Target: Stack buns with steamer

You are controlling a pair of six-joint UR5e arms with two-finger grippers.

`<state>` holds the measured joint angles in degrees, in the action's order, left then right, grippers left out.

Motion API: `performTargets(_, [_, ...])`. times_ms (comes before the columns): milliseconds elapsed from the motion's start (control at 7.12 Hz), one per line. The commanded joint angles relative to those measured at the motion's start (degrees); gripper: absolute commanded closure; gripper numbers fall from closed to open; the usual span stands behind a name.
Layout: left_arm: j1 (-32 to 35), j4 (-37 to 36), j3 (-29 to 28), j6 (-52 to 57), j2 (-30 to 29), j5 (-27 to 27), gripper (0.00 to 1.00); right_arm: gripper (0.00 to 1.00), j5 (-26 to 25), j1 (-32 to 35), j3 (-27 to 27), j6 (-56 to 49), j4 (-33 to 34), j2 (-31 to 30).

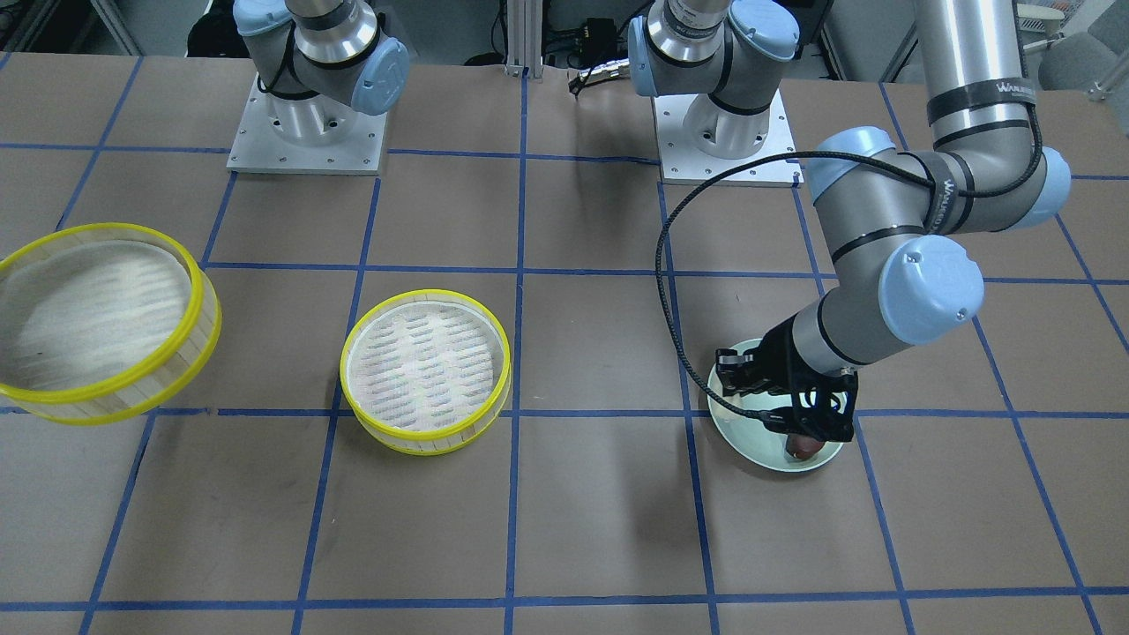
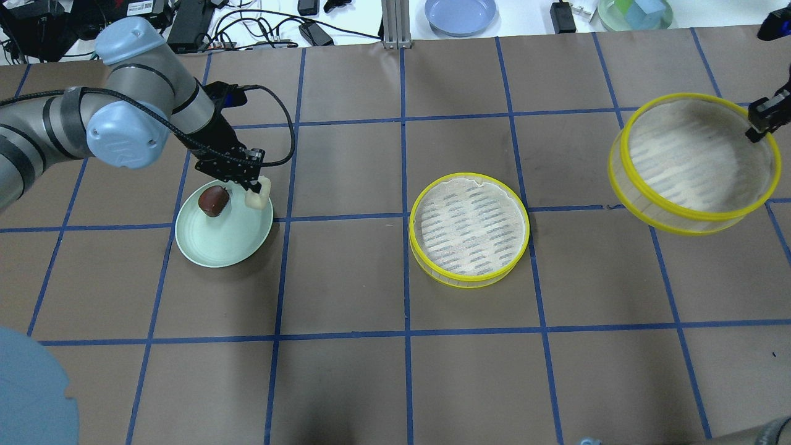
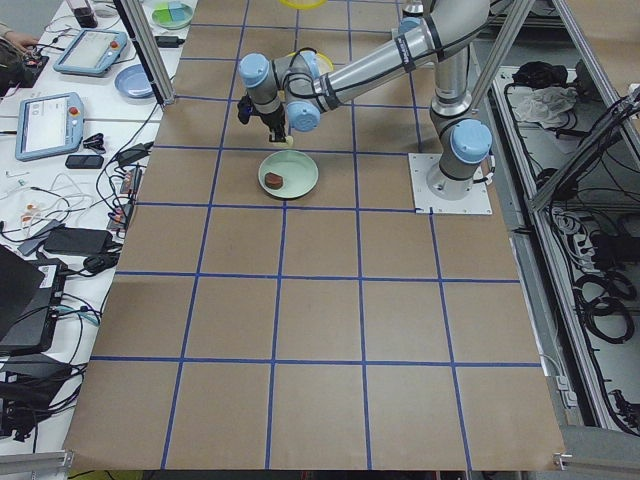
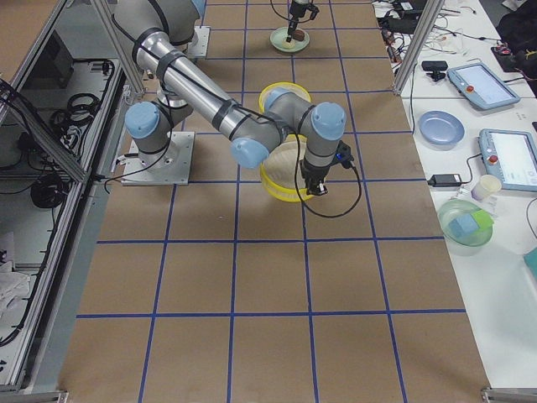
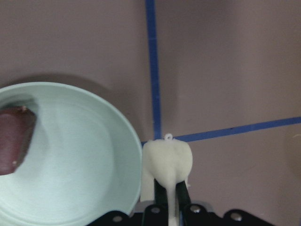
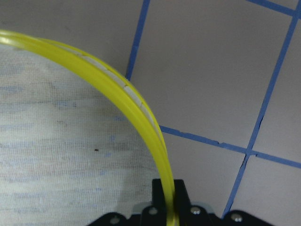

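Note:
My left gripper (image 2: 250,184) is shut on the pale cream bun (image 2: 257,198) and holds it over the far right rim of the mint-green plate (image 2: 222,244). The wrist view shows the cream bun (image 5: 167,159) pinched just beside the plate (image 5: 80,155). The dark reddish-brown bun (image 2: 213,201) lies on the plate. My right gripper (image 2: 759,120) is shut on the yellow rim of one steamer tray (image 2: 692,162) and holds it tilted above the table at the far right. The rim also shows in the right wrist view (image 6: 141,113). The second steamer tray (image 2: 469,230) stands empty on the table's middle.
Both arm bases (image 1: 307,132) stand at the robot's edge of the table. Beyond the far edge are a blue plate (image 2: 460,12), cables and power bricks. Blue tape lines grid the brown table top.

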<state>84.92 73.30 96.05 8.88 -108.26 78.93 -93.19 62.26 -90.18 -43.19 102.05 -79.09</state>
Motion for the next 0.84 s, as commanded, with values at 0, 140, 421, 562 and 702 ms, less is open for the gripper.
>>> performTargets(0, [8.6, -0.3, -1.8, -15.8, 1.8, -6.8, 1.0, 1.0, -0.8, 4.1, 0.0, 9.6, -3.5, -2.3])
performTargets(140, [11.9, -1.4, -1.7, -21.3, 1.8, -12.8, 1.0, 1.0, -0.8, 5.7, 0.0, 11.0, -4.3, -3.2])
performTargets(421, [17.7, -7.4, -0.4, -27.5, -0.8, -19.8, 1.0, 1.0, -0.2, 6.8, -0.2, 16.5, -4.7, -3.1])
performTargets(562, [18.4, -9.0, 1.0, -30.2, -1.9, -22.3, 1.0, 1.0, -0.1, 8.0, -0.2, 17.8, -4.7, -2.6])
performTargets(702, [18.9, -10.5, 2.0, -30.4, -3.2, -22.4, 1.0, 1.0, -0.1, 9.5, -0.2, 18.6, -4.7, -2.5])
